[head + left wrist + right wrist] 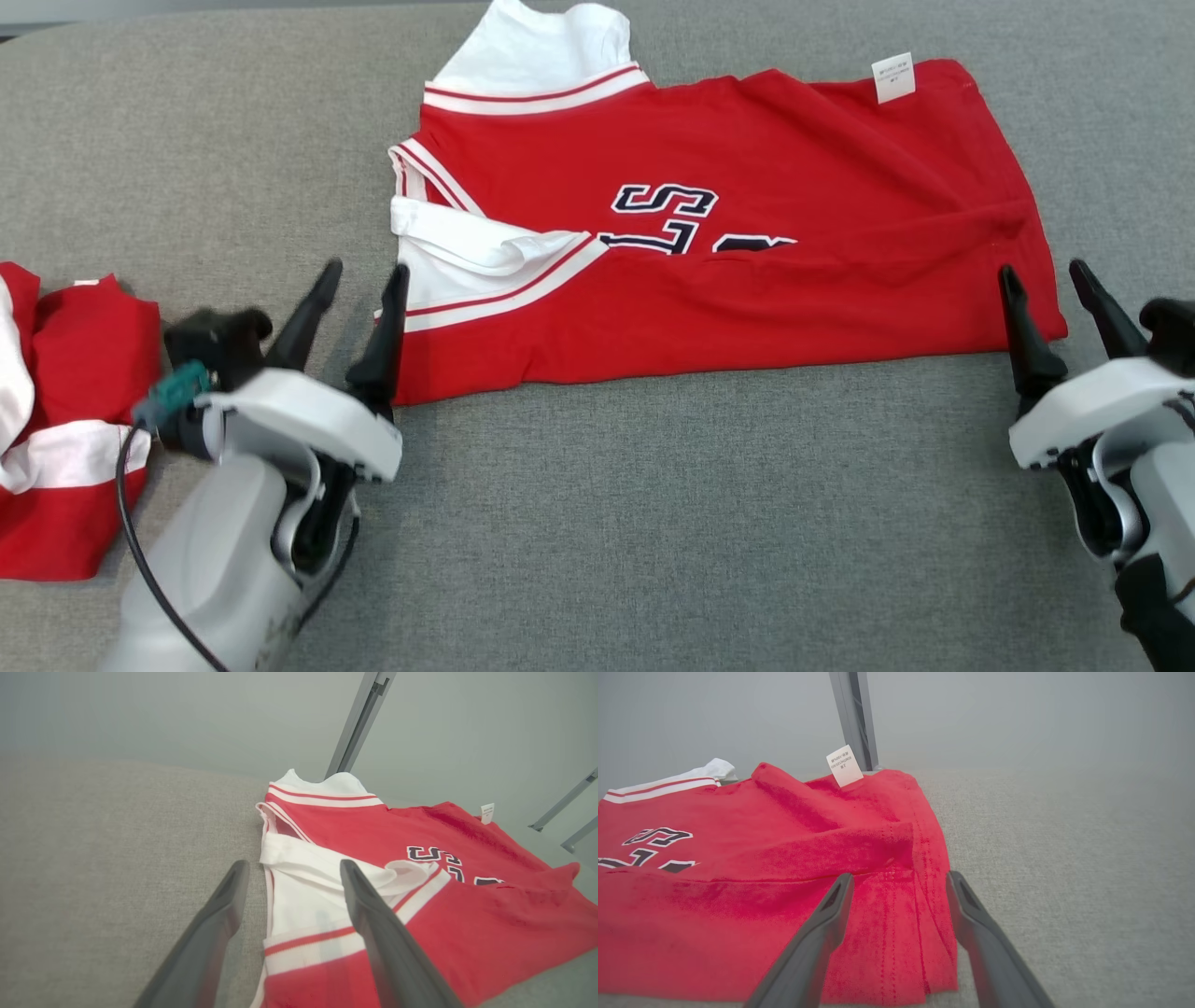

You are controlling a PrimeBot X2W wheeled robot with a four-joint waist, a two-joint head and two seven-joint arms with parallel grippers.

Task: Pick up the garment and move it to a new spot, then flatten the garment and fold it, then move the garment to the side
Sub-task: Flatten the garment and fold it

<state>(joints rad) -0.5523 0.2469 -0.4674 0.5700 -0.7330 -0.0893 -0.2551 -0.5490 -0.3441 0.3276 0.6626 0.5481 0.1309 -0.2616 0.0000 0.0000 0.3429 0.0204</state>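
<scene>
The left gripper (366, 271) and right gripper (1042, 269), fingers spread wide and holding nothing, sit at the two near corners of the red shirt (747, 280) on the grey top (653, 513).

second red-white garment (75, 373) | grey fabric surface (653, 523) | metal post (357, 723)
</scene>
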